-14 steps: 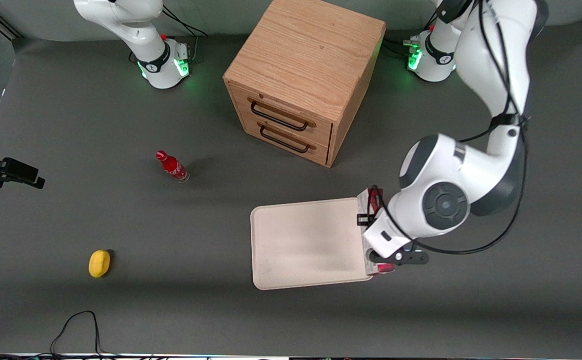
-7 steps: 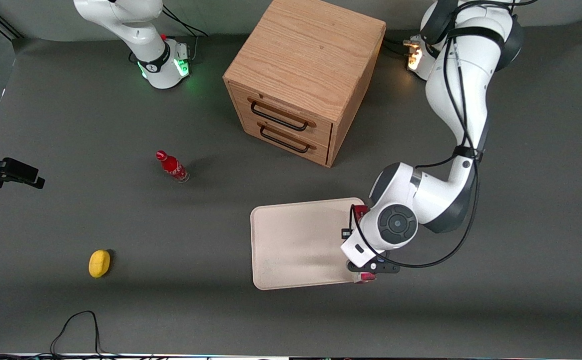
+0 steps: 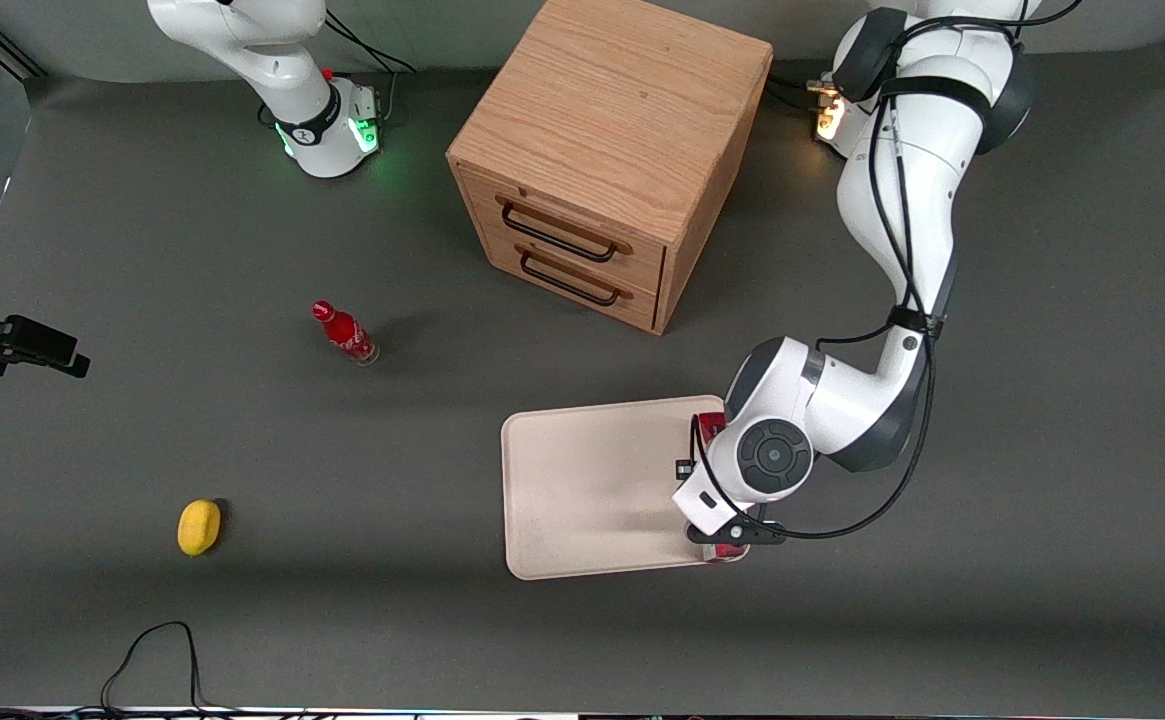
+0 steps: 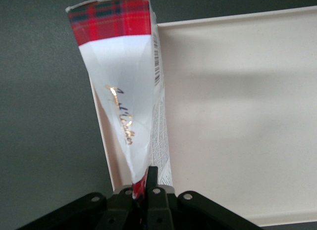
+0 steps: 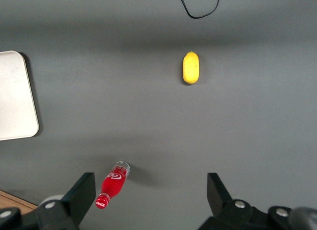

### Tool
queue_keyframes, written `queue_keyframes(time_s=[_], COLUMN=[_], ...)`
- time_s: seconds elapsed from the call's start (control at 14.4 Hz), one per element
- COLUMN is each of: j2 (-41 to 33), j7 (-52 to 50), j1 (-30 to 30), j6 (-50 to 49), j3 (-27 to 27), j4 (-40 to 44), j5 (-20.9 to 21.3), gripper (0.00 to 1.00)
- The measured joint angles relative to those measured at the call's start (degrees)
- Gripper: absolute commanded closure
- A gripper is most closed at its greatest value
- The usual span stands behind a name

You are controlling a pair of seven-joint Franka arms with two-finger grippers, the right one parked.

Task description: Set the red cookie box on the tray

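Note:
The red cookie box (image 4: 126, 91) is a long thin carton with a red tartan end and a white narrow side. My left gripper (image 4: 147, 183) is shut on its middle. The box runs along the rim of the cream-white tray (image 4: 237, 116), at the tray's edge toward the working arm's end. Whether it touches the tray I cannot tell. In the front view the gripper (image 3: 722, 500) and wrist cover most of the box. Only red ends of the box (image 3: 710, 426) show past the wrist, above the tray (image 3: 592, 480).
A wooden two-drawer cabinet (image 3: 607, 160) stands farther from the front camera than the tray. A small red bottle (image 3: 344, 333) and a yellow fruit (image 3: 199, 526) lie toward the parked arm's end. A black cable (image 3: 157, 650) loops at the table's near edge.
The left arm has lowered and shifted toward the parked arm's end, carrying the box from just outside the tray's edge to over its rim. The grip has stayed shut.

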Motion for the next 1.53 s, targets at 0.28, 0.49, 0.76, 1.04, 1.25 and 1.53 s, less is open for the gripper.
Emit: queue_keyframes(time_s=[0.28, 0.49, 0.76, 1.04, 1.25, 1.53], j2=[-0.11, -0.84, -4.23, -15.44, -28.18, -43.06], j7=[-0.34, -0.38, -0.20, 1.70, 6.90, 14.46], j1=[0.00, 0.03, 1.56, 4.80, 9.42, 13.79], j6=[-0.02, -0.06, -4.96, -10.85, -11.13, -11.11], j3=[0.12, 0.33, 0.72, 0.73, 0.76, 3.64], j4=[0.15, 0.31, 0.49, -5.35, -17.64, -33.52], j5=[0.04, 0.18, 0.48, 0.59, 0.59, 0.55], gripper=[0.00, 0.00, 0.00, 0.00, 0.00, 0.00])
